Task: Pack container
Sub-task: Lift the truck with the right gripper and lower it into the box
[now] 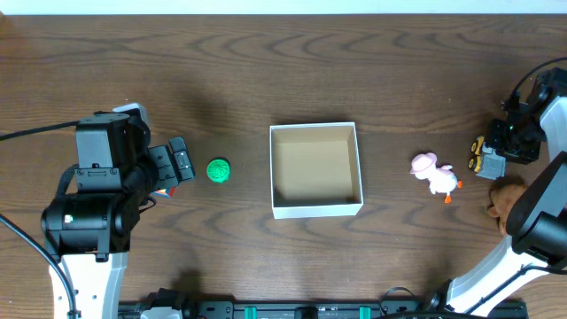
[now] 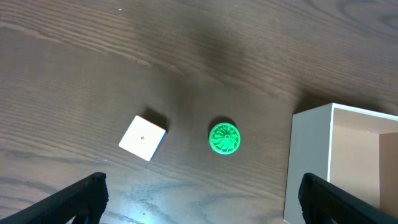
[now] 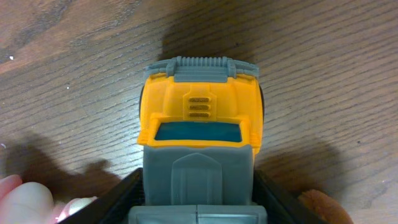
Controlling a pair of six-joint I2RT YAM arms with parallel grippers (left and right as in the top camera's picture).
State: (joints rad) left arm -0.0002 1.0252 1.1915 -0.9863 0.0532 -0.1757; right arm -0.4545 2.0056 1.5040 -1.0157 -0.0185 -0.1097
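From where I stand, the container [image 1: 315,207], a shallow square white cardboard box with a tan-brown inside, sits empty in the middle of the dark wooden table [image 1: 266,62], with the toys spread to either side, so each arm has something within reach. On the right, the right gripper [image 3: 199,177] is down over a yellow and grey plastic toy truck [image 3: 200,118]. Its jaws have narrowed to the truck's width and press against the grey rear, which looks to me like a grip ready for lifting. A pink and white toy duck [image 1: 434,175] and a brown plush toy [image 1: 502,200] lie nearby. The left gripper [image 2: 202,190] hangs spread wide with nothing in it, above a green round ribbed toy [image 2: 224,138] and a small white cube [image 2: 143,137] to the left of the box.
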